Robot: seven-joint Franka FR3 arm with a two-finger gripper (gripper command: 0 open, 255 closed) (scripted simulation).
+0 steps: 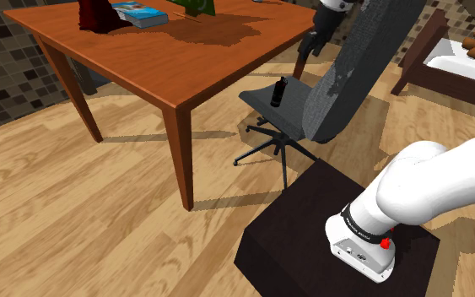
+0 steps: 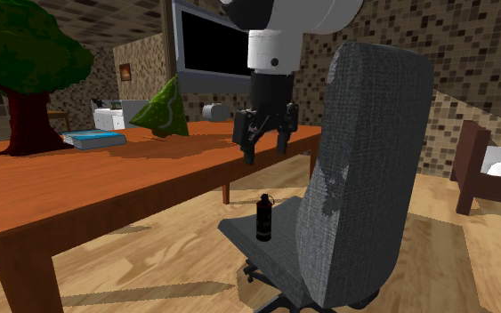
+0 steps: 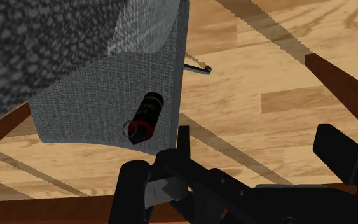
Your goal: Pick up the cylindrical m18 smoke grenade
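Observation:
The smoke grenade is a small black cylinder with a red band, standing upright on the grey seat of an office chair. In the second exterior view the grenade stands near the seat's front edge, and my black gripper hangs open well above it, fingers pointing down. The shoulder view shows the gripper high beside the chair's tall backrest. In the wrist view the grenade lies ahead of the spread fingers, not between them.
A wooden table stands close beside the chair, carrying a book and a tree-shaped ornament. A dark screen hangs behind the table. A bed stands beyond the chair. The dark stand sits on the wooden floor.

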